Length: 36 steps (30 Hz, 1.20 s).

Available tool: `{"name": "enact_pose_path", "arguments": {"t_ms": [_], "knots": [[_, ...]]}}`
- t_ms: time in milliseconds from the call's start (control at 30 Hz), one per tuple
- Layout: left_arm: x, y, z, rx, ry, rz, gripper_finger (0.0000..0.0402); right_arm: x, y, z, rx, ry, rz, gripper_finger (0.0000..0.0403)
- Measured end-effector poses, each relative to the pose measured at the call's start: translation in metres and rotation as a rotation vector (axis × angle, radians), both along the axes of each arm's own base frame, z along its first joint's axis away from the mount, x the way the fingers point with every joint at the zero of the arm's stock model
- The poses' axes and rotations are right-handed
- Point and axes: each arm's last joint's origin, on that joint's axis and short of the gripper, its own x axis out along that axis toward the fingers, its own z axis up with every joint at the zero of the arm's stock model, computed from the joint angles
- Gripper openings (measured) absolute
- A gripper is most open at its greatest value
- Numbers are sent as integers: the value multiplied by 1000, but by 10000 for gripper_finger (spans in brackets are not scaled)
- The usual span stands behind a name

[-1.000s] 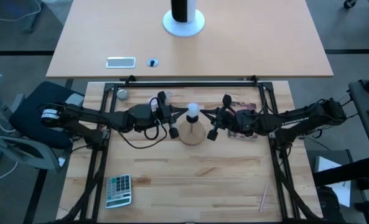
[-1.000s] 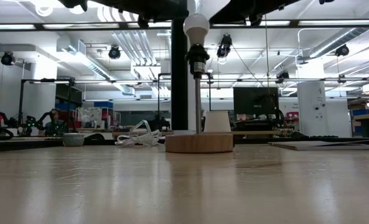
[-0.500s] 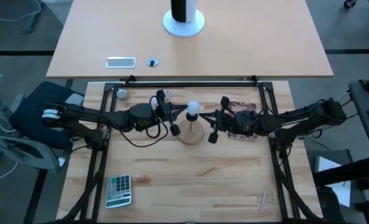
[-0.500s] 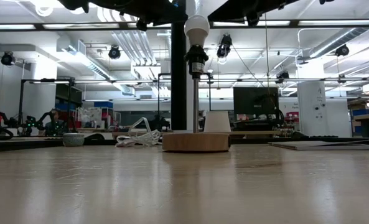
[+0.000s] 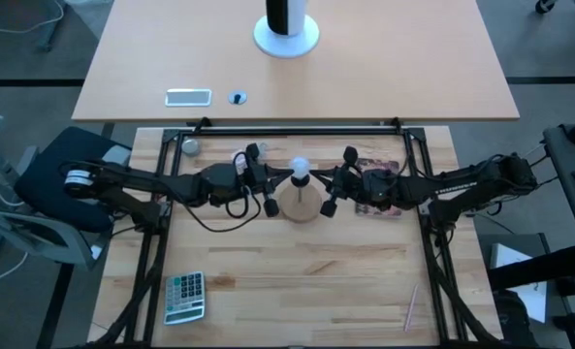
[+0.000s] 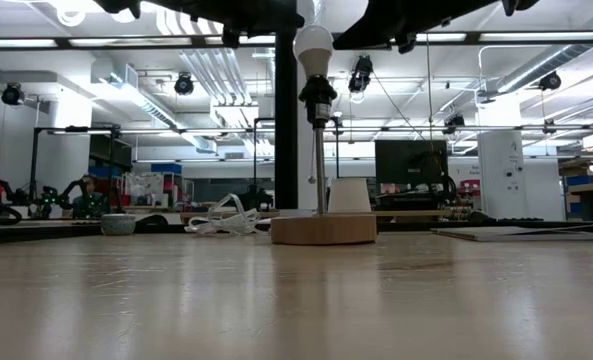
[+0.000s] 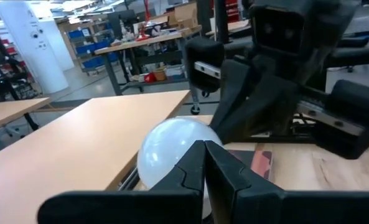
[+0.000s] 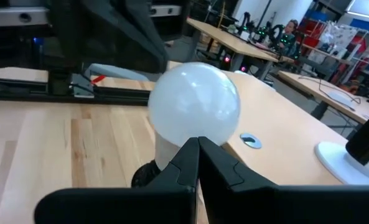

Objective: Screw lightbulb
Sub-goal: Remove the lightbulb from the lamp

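Note:
The white frosted lightbulb (image 5: 301,172) sits upright in a black socket (image 6: 317,98) on a thin rod. The rod rises from the round wooden disc stand (image 5: 302,206), which rests flat on the table. The bulb also shows in the low view (image 6: 314,45). My left gripper (image 5: 289,174) is shut, level with the globe on its left side (image 7: 168,146). My right gripper (image 5: 313,178) is shut, level with the globe on its right side (image 8: 196,106). My left gripper points its shut fingertips (image 7: 200,163) level at the globe's left side, from the table's left; I cannot tell whether they touch it. My right gripper points its shut fingertips (image 8: 193,157) level at the globe's right side, from the table's right; I cannot tell whether they touch it.
A flat reddish-brown packet (image 5: 379,182) lies under the right arm. A small grey ball (image 5: 190,146) lies at the far left, a calculator (image 5: 184,296) at the near left and a thin stick (image 5: 411,308) at the near right. A second table stands beyond, with a white-based post (image 5: 287,34).
The lamp's wooden disc has slid a little toward the table's left and then back toward its right, while the bulb has stayed about where it was between the two shut grippers. Both grippers have shifted only slightly beside the bulb.

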Motion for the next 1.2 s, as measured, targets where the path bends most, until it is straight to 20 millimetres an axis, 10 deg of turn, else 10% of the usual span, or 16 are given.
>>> {"name": "enact_pose_path", "arguments": {"t_ms": [1200], "knots": [[2, 13, -5, 17, 38, 35, 0, -4, 4, 7, 8, -35, 16, 2]]}}
